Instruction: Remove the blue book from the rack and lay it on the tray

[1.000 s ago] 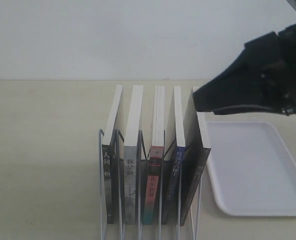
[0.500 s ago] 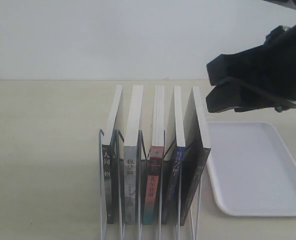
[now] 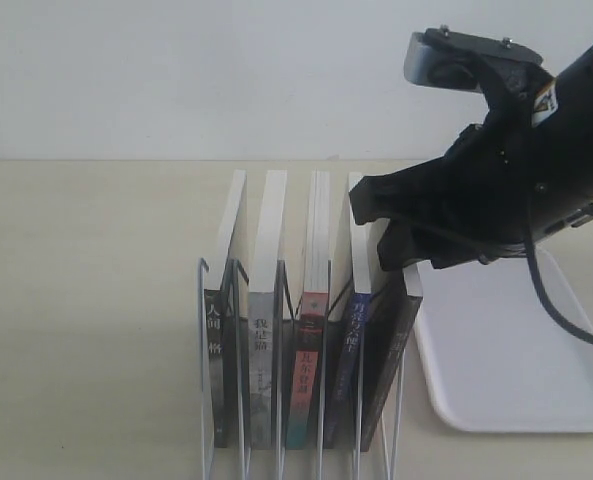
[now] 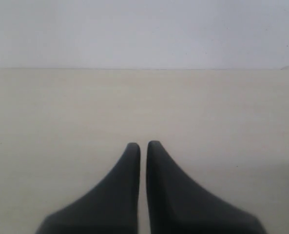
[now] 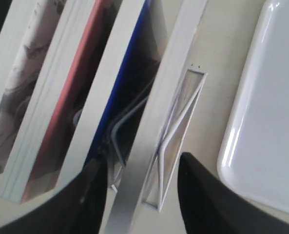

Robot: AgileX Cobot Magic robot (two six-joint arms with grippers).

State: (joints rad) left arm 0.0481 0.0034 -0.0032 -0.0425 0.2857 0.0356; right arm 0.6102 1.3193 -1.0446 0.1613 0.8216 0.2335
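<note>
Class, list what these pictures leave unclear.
Exterior view: whether the right claw touches the blue book; the claw itself covers that spot.
Exterior view: the rack foot, cut off by the lower edge.
Exterior view: spine characters, too blurred to read.
Right wrist view: most of the tray, past the edge.

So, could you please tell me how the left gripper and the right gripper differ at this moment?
The left gripper has its fingers closed, nearly touching; the right gripper has its fingers partly open. The left gripper hangs over bare table; the right gripper is above the blue book and the black book beside it in the rack. Both have black tapered fingers and hold nothing.
</note>
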